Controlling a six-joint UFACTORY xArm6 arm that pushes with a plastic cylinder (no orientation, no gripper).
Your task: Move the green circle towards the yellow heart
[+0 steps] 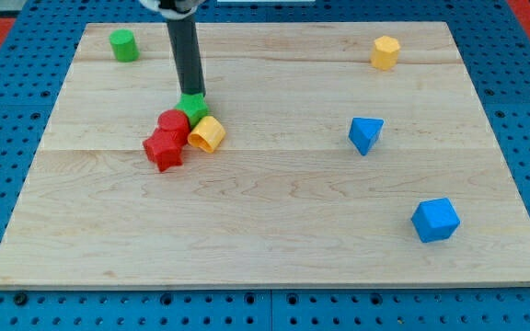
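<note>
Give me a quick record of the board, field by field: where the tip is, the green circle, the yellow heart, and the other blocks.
tip: my tip at the green star
green circle: green cylinder, view's top left, alone
yellow heart: yellow heart in the cluster, just right of the red blocks
cluster: red cylinder, red star
others: yellow hexagon, blue triangle, blue cube

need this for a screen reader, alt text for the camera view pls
My tip touches a green block clustered with two red blocks and a yellow heart. A green circle sits at the wooden board's top left.
</note>
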